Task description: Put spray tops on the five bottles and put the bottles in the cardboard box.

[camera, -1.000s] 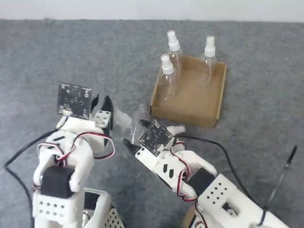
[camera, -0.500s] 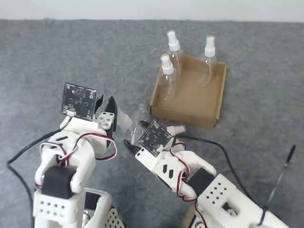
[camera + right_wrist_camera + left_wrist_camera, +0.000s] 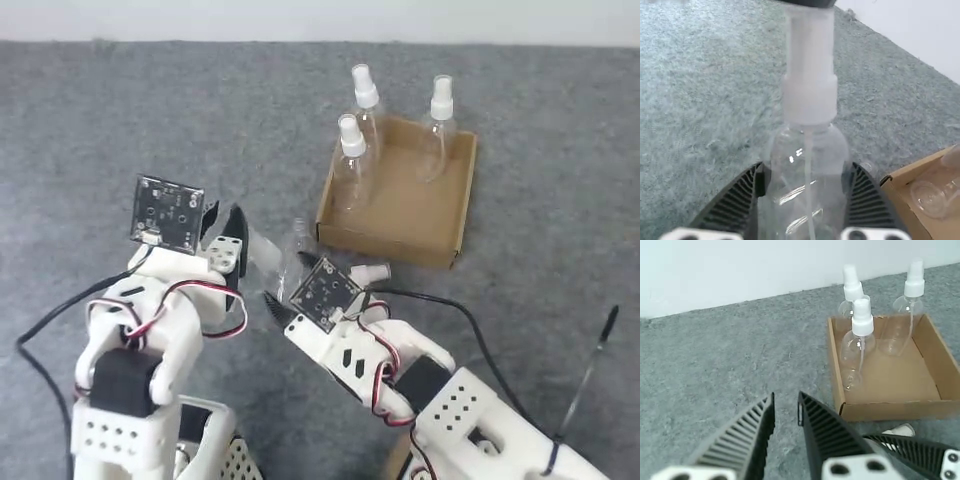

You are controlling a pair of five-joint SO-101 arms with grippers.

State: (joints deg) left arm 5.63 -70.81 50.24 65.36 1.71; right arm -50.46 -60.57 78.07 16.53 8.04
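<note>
Plastic bottle (image 3: 807, 145) clamped in right hand (image 3: 805, 180); left hand (image 3: 786, 402) barely parted, empty; box (image 3: 385, 245) edge near.

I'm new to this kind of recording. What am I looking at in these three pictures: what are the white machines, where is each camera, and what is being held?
These are two small robot arms side by side on a grey carpet. The high view comes from a fixed camera looking down. The other two pictures come from a camera on each arm's wrist, looking out along its gripper. The right gripper is clamped on a clear bottle with a spray top on its neck. The left gripper sits close to that top's end; I cannot tell whether it grips anything. At the cardboard box stand three bottles with tops on, at least two of them inside it. One loose spray top lies on the carpet beside the box.
</note>
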